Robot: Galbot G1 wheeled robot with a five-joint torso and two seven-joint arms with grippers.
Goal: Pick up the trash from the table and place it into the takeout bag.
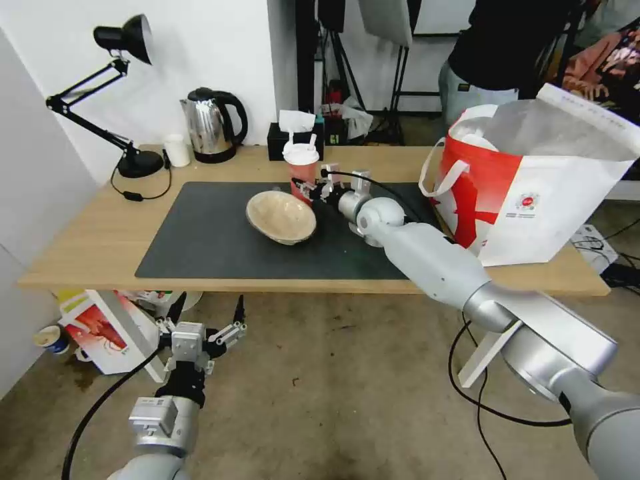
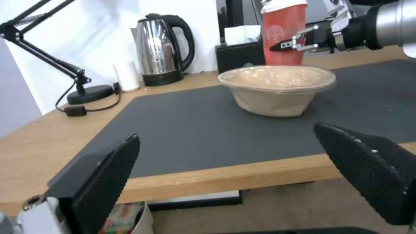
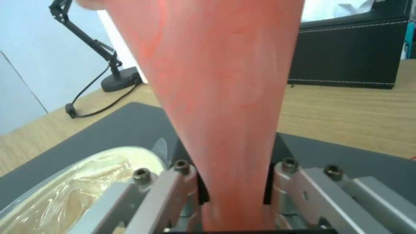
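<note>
Right wrist view: right hand point(image 3: 234, 191) clamps the red cup point(image 3: 221, 81), beige bowl point(image 3: 86, 182) just beside; left hand point(image 1: 208, 320) hangs open.

Light-wood table point(image 1: 100, 247) under a matt dark mat point(image 1: 220, 247). Fibrous beige paper bowl point(image 1: 281, 216) with glossy film. Smooth red cup point(image 1: 303, 171). Shiny metal kettle point(image 1: 208, 127).

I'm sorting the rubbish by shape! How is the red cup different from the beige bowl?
The red cup is tall, narrow and capped with a white lid; the beige bowl is wide, shallow and covered with clear film. The right gripper is shut on the red cup, while the beige bowl sits untouched. Both are on the table's dark mat.
</note>
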